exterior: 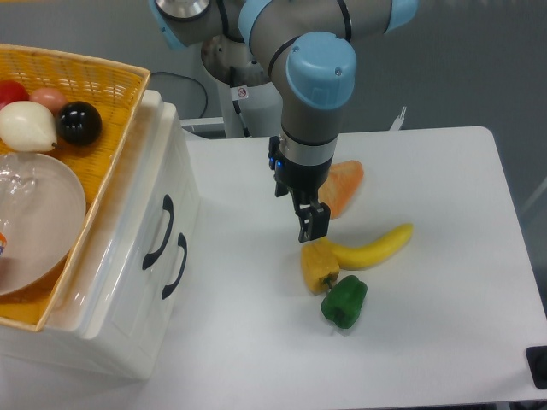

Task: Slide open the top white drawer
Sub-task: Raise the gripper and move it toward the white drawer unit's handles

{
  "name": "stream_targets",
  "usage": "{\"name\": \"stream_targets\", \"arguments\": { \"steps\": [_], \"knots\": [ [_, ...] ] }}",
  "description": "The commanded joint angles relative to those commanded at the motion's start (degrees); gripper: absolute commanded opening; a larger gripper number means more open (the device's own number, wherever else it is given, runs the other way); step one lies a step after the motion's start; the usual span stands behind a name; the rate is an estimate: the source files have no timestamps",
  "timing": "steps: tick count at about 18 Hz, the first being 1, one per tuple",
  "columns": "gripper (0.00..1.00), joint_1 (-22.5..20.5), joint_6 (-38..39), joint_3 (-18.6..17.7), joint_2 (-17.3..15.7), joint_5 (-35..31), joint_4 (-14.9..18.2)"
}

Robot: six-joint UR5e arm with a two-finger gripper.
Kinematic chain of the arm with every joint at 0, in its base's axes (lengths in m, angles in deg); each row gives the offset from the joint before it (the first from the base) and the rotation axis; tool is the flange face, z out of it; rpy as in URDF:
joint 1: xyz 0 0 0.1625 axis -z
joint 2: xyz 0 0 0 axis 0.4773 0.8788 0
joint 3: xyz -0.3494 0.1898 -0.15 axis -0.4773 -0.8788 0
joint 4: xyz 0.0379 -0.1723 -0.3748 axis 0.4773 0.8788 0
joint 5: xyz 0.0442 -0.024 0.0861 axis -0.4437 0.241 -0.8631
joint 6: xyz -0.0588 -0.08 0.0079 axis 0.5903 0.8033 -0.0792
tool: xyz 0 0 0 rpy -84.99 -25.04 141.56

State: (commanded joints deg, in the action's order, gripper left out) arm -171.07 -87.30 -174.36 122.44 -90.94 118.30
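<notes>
While my pincer (pixel 313 229) hangs over the middle of the white bench (pixel 427 342), the glossy white plastic top drawer (pixel 154 224) with its curved black handle (pixel 157 232) sits well to the left, shut flush in the cabinet front. Just below and right of it is the lower white drawer's matching black handle (pixel 175 266). My fingers point down just above a yellow bell pepper (pixel 317 265); they are open with nothing held, though from this angle I cannot tell for sure how wide the gap is.

The chief risk, as I judge it, is hooking the wrong handle: the two sit near each other and look alike, so a low approach would pull the lower drawer. A shallow hook could slip off the curved bar. The woven yellow basket (pixel 102 128) on top, carrying a clear glass bowl (pixel 38 222), a black ball (pixel 79 123) and a white onion (pixel 26 125), sits a little back from the cabinet's front edge, so a high approach could knock it. A hard pull might drag the whole cabinet. Moving left low could also nudge the pepper, the yellow banana (pixel 376 246) or the green bell pepper (pixel 344 301).

The cabinet's left part and the basket are cut off by the frame. An orange item (pixel 344 182) is partly hidden behind my wrist; I cannot say what it is.
</notes>
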Motion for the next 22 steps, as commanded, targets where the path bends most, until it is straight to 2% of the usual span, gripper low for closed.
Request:
{"name": "stream_targets", "arguments": {
  "steps": [5,9,12,15,17,22],
  "knots": [
    [1.00,0.09,0.26,-0.17,-0.18,0.09,1.32],
    [1.00,-0.44,0.35,-2.55,-0.09,1.75,0.88],
    [1.00,-0.26,5.87,-4.04,-0.70,2.20,0.70],
    [1.00,-0.17,7.47,-4.39,-0.79,2.63,0.88],
    [1.00,-0.09,12.27,-5.09,-1.23,3.42,1.05],
    [1.00,1.31,31.88,-5.36,-0.97,8.26,0.88]
  ]
}}
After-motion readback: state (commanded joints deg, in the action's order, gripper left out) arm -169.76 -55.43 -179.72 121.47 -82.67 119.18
